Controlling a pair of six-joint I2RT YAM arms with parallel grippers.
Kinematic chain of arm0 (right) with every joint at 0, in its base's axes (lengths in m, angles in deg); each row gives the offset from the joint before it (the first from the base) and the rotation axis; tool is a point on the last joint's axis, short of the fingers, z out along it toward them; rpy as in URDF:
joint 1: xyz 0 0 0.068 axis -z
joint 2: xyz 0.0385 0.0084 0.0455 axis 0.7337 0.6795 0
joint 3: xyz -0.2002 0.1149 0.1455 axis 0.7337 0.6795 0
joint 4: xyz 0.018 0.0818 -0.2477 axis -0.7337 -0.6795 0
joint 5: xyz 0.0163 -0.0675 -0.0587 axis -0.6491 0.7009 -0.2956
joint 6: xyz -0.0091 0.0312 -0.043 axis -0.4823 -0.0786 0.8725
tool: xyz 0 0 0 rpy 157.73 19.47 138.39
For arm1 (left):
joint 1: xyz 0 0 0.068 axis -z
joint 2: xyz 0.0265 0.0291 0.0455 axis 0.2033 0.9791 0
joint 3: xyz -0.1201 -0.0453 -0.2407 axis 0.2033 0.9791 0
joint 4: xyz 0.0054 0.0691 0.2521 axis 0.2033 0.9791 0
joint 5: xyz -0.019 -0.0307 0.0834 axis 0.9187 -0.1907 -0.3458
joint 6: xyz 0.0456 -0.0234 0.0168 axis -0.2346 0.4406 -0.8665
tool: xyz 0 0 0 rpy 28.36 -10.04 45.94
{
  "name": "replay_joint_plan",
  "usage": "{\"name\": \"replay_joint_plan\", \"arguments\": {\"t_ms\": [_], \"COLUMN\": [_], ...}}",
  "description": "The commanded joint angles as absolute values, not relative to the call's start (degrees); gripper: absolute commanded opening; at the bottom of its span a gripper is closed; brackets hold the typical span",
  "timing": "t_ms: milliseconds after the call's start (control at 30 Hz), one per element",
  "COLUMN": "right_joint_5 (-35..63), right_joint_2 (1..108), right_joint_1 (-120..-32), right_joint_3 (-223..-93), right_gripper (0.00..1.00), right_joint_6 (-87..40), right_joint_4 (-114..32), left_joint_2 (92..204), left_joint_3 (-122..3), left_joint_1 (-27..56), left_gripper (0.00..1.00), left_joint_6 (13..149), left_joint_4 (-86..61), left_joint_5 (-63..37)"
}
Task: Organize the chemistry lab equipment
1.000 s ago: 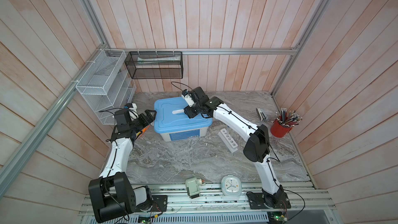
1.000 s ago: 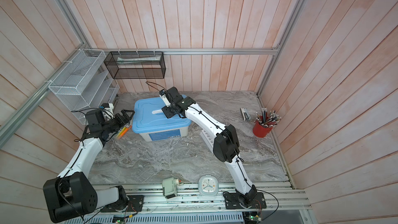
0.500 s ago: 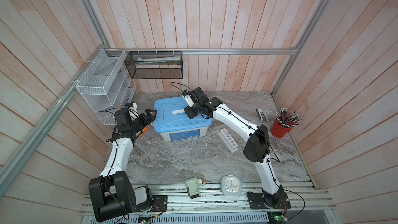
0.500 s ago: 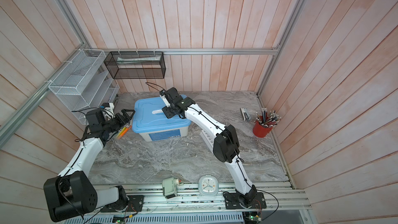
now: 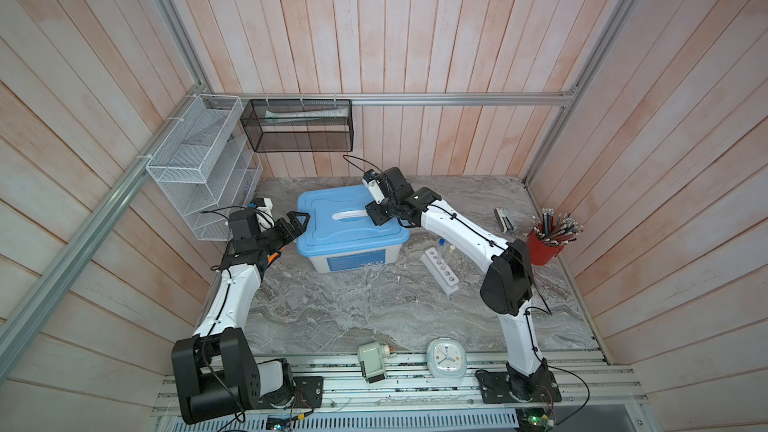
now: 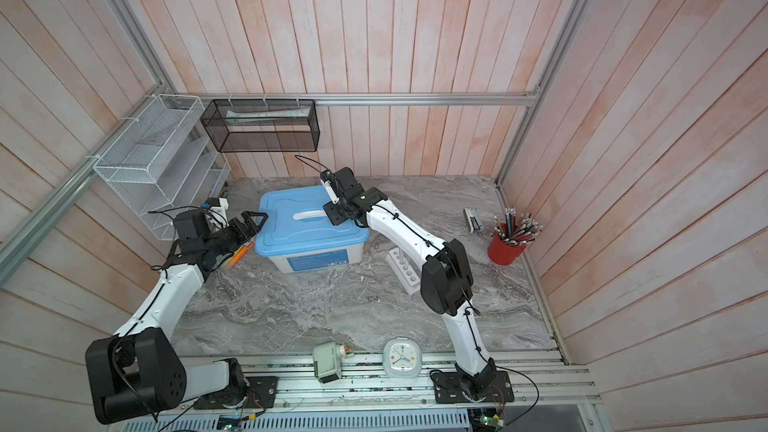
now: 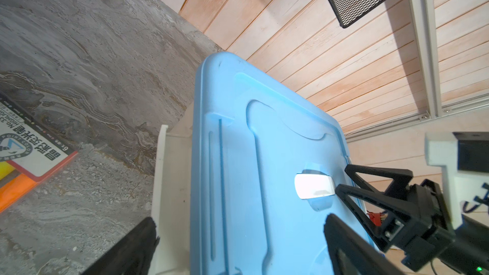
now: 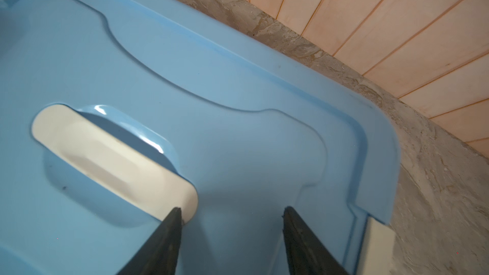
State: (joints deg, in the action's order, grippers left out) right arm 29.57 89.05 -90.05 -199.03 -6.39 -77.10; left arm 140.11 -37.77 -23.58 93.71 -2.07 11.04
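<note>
A white six-hole rack (image 5: 439,270) stands on the marble table right of a bin with a blue lid (image 5: 349,222). Two thin clear tubes stand in the rack, one blue-capped (image 5: 442,241) and one white-capped (image 5: 451,248). My left gripper (image 5: 296,221) is open, its jaws straddling the lid's left edge (image 7: 201,181). My right gripper (image 8: 231,212) is open over the lid with nothing between its fingers. One of its fingertips (image 8: 174,215) touches the end of the white lid handle (image 8: 113,165). The lid hides the inside of the bin.
A red cup of pencils (image 5: 544,247) and a small stapler-like tool (image 5: 505,219) sit at the right wall. A clock (image 5: 446,363) and a pale green device (image 5: 372,363) lie at the front edge. An orange highlighter pack (image 7: 26,154) lies under my left arm. A white wire shelf (image 5: 199,168) and a black mesh basket (image 5: 297,126) hang on the walls.
</note>
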Motion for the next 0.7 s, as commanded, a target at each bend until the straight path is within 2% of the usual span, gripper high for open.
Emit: {"name": "replay_joint_plan", "arguments": {"t_ms": [0, 333, 667], "right_joint_5": [32.7, 31.0, 21.2], "right_joint_2": [89.4, 89.3, 87.1], "right_joint_1": [-89.4, -89.2, -89.2], "right_joint_3": [-196.6, -197.0, -196.8], "right_gripper": [0.62, 0.62, 0.69], "right_joint_6": [-6.1, -6.2, -7.7], "right_joint_4": [-83.4, -83.0, -76.9], "left_joint_2": [140.5, 139.3, 142.0], "left_joint_3": [-38.1, -40.6, -39.7], "left_joint_1": [-23.4, -23.8, -24.5], "left_gripper": [1.0, 1.0, 1.0], "left_joint_6": [93.3, 90.2, 90.5], "left_joint_4": [-2.9, 2.0, -0.1], "left_joint_5": [10.1, 6.0, 9.7]}}
